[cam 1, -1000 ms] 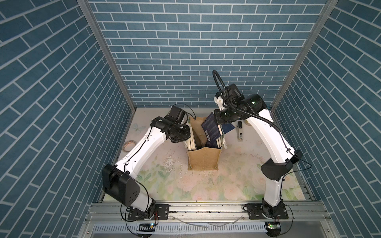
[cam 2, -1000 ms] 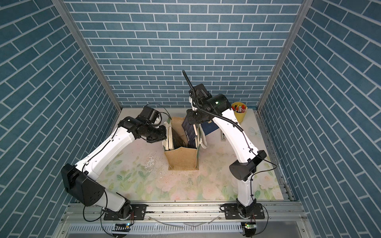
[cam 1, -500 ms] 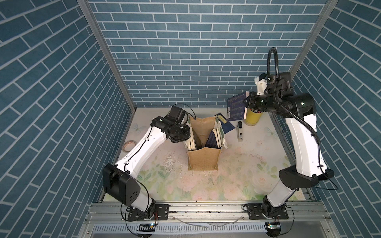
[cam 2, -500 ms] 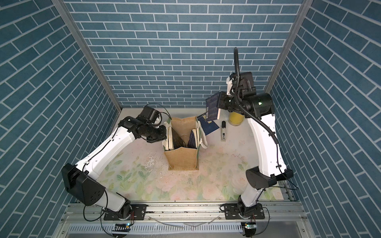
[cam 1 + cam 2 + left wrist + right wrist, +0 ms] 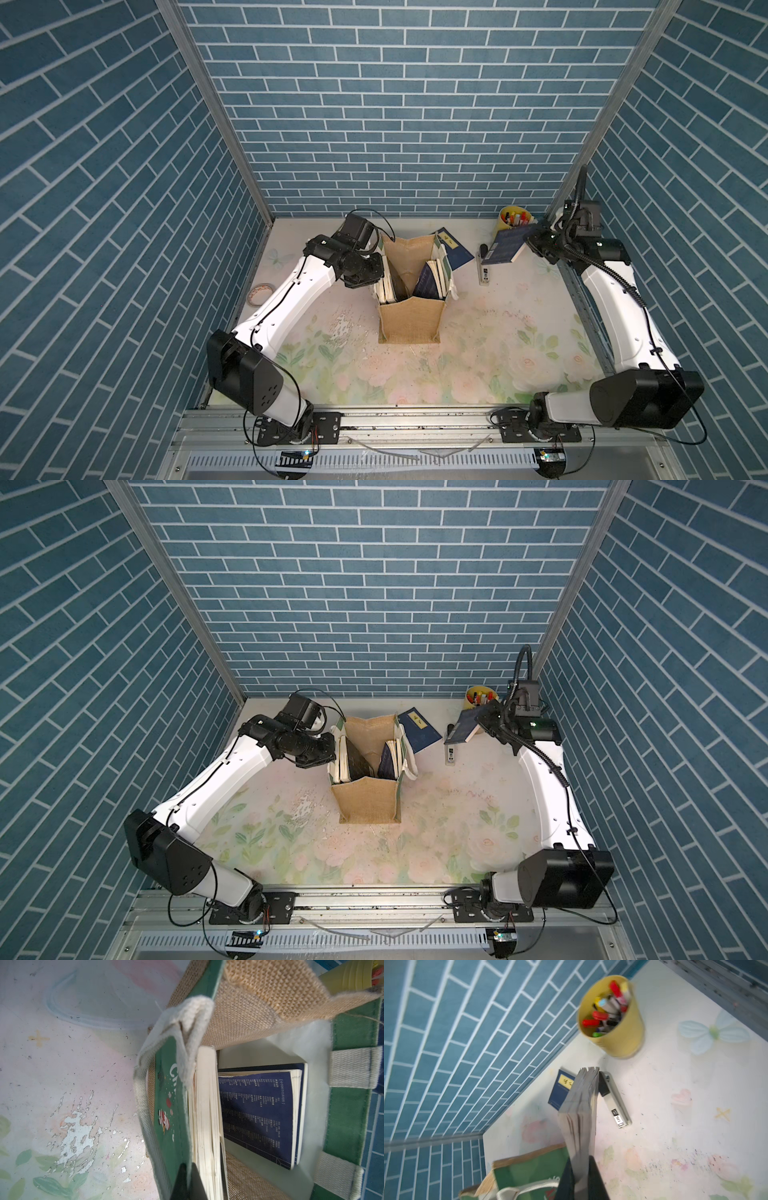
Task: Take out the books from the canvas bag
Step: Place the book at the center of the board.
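The tan canvas bag (image 5: 411,328) (image 5: 368,800) stands mid-table with its mouth open. My left gripper (image 5: 376,272) (image 5: 189,1184) is shut on the bag's green left wall (image 5: 172,1105). Inside, cream-edged books (image 5: 205,1115) lean against that wall and a navy book (image 5: 255,1113) (image 5: 428,280) leans on the opposite side. My right gripper (image 5: 532,243) (image 5: 580,1180) is shut on a navy book (image 5: 505,247) (image 5: 581,1115) held above the table at the far right. Another navy book with a yellow label (image 5: 455,251) (image 5: 562,1088) lies flat behind the bag.
A yellow pen cup (image 5: 513,218) (image 5: 612,1018) stands in the back right corner, just beyond the held book. A stapler (image 5: 484,270) (image 5: 614,1103) lies below that book. A tape roll (image 5: 261,291) sits at the table's left edge.
My right arm has lifted the navy book out of the bag and swung it to the far right, down beside the pen cup. My left arm has kept its hold on the bag.
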### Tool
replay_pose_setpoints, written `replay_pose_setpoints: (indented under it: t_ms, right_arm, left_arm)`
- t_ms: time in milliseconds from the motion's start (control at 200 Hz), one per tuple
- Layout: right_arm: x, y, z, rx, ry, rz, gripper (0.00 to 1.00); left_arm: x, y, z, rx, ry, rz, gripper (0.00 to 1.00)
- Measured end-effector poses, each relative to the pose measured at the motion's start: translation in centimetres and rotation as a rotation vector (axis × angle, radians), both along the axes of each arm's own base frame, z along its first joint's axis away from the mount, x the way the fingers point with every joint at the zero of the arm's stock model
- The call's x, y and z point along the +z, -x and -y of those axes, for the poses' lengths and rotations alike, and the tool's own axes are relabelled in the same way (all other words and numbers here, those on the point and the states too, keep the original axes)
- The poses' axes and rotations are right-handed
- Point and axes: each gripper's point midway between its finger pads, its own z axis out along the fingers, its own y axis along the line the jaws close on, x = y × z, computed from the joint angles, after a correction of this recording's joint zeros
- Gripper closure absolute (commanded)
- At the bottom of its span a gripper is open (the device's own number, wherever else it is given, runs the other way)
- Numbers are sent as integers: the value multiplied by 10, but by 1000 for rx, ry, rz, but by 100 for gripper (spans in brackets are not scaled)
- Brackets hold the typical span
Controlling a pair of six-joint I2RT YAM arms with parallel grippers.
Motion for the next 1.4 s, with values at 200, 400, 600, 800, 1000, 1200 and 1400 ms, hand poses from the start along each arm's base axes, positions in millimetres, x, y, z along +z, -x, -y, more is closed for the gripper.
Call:
replay_pose_setpoints:
  t_ms: [200, 400, 600, 800, 1000, 1200, 1400]
  right_arm:
    - [-61, 10, 39, -148, -89, -70, 100]
    - [-88, 8, 69, -243, -149, -44, 100]
    - [-121, -3, 92, -313, -200, -18, 100]
    - [-163, -8, 103, -360, -247, -49, 100]
    - [-213, 0, 106, -391, -271, -154, 90]
    - [-243, 16, 106, -416, -263, -246, 53]
    - [-240, 28, 112, -432, -202, -288, 27]
  left_arm:
    - [0, 0, 0, 0, 0, 0, 100]
    - [0, 0, 0, 0, 1, 0, 100]
    - [0, 0, 1, -2, 3, -2, 100]
    - [-1, -2, 3, -5, 7, -6, 100]
    - [-1, -2, 3, -5, 7, -7, 100]
    - [-1, -3, 4, -4, 9, -6, 99]
    - [-1, -4, 4, 0, 11, -2, 95]
